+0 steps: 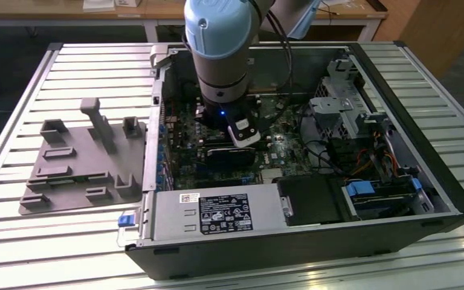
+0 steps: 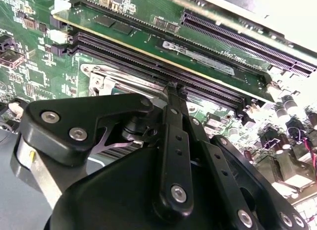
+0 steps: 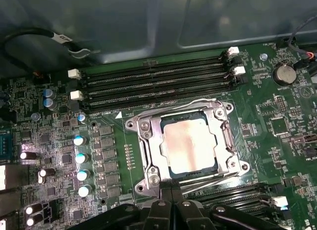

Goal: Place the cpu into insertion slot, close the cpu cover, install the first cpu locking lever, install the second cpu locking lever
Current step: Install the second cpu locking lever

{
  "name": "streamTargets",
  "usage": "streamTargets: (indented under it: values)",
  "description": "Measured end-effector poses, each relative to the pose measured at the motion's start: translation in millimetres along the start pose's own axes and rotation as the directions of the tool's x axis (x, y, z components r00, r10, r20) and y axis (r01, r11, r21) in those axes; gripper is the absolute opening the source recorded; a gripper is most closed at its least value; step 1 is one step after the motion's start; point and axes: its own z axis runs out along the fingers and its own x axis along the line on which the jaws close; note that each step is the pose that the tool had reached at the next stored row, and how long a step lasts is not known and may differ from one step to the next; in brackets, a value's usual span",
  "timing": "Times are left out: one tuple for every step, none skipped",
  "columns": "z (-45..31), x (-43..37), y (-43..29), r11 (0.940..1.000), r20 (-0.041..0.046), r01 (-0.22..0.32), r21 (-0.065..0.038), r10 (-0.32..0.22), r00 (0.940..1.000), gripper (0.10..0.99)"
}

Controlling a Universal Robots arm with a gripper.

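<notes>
We see the cpu (image 3: pixel 190 144) seated under the cpu cover (image 3: pixel 143 141), gripper (image 3: pixel 171 190) pressed together at its 6 o'clock edge (on a lever wire); slippage could unlatch it.

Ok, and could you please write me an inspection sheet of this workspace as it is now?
Surface: slatted metal table carrying an open computer case.
Job's things: cpu lies in the insertion slot; cpu cover is down around it. A wire locking lever runs along the socket's edge; whether it is latched cannot be told.
Clutter: grey moulded fixture on the table beside the case.
Grippers: end effector, fingers together, tips at the socket's edge by the lever.
Cables: black cable against the case wall; coloured bundle inside the case.
Surroundings: wooden desks behind the table.
</notes>
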Motion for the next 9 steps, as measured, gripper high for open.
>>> streamTargets:
  values:
    - [0.0, 0.0, 0.0, 1.0, 0.0, 0.0, 0.0, 0.0, 1.0, 0.102]
    - [0.1, -0.1, 0.0, 1.0, 0.0, 0.0, 0.0, 0.0, 1.0, 0.102]
    - [0.1, -0.1, 0.0, 1.0, 0.0, 0.0, 0.0, 0.0, 1.0, 0.102]
    - [0.0, 0.0, 0.0, 1.0, 0.0, 0.0, 0.0, 0.0, 1.0, 0.102]
    - [0.0, -0.1, 0.0, 1.0, -0.0001, 0.0, -0.001, 0.0, 1.0, 0.102]
    - [0.0, 0.0, 0.0, 1.0, -0.0003, 0.0, -0.001, 0.0, 1.0, 0.102]
    - [0.0, 0.0, 0.1, 1.0, -0.0004, 0.0, -0.002, 0.0, 1.0, 0.102]
    - [0.1, 0.0, 0.3, 1.0, -0.0006, 0.0, -0.003, 0.0, 1.0, 0.102]
    - [0.9, 0.0, 0.8, 1.0, -0.0005, 0.0, -0.006, 0.0, 1.0, 0.102]
